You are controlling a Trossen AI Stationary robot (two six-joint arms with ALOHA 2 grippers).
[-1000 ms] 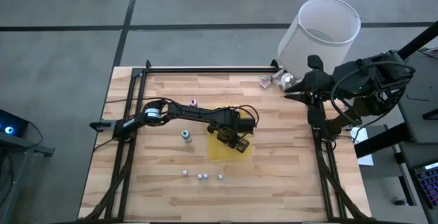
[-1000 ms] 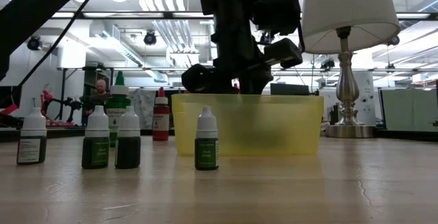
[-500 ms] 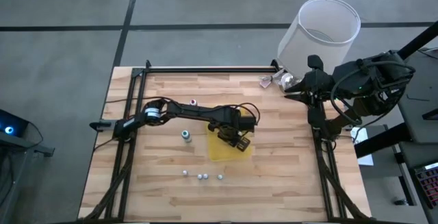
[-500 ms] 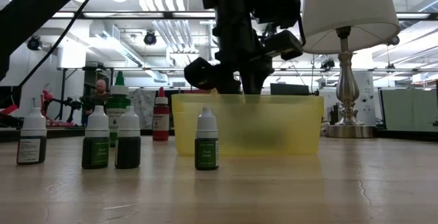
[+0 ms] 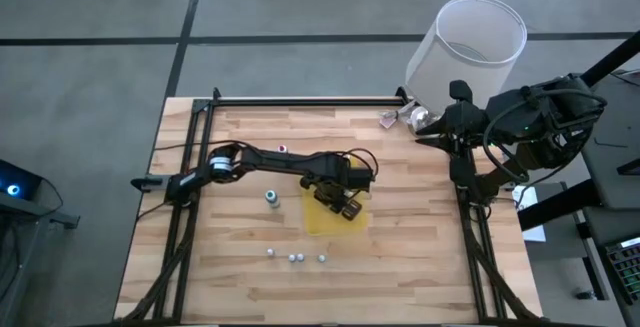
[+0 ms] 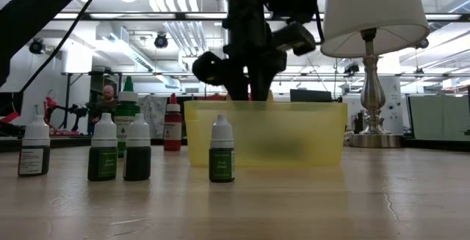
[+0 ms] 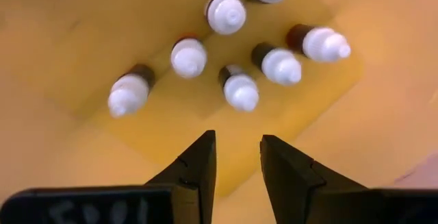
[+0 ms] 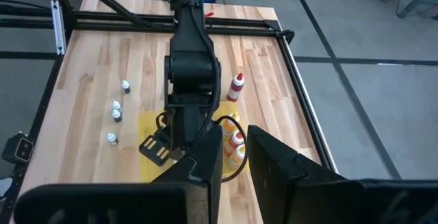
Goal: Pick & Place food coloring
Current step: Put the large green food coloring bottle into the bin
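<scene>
Seven food coloring bottles (image 7: 241,90) stand upright inside the yellow tray (image 5: 337,223) at mid-bench (image 5: 420,267). The left tool (image 7: 237,157) hangs above them, fingers slightly apart and empty. The right tool (image 8: 236,157), narrowly parted and empty, waits beside the lamp (image 5: 468,49).

Both arms are matte black, jointed and looped with black cables, the left pincer (image 7: 236,164) ending in wedge-shaped dark fingers.

Table (image 5: 420,267): pale wood, plank-striped. Bin (image 6: 308,133): translucent yellow. Food coloring (image 6: 222,150): white caps over dark green bodies, one red bottle (image 6: 172,124) behind; lamp (image 6: 373,12): white shade, silver stem. Arms: black.
</scene>
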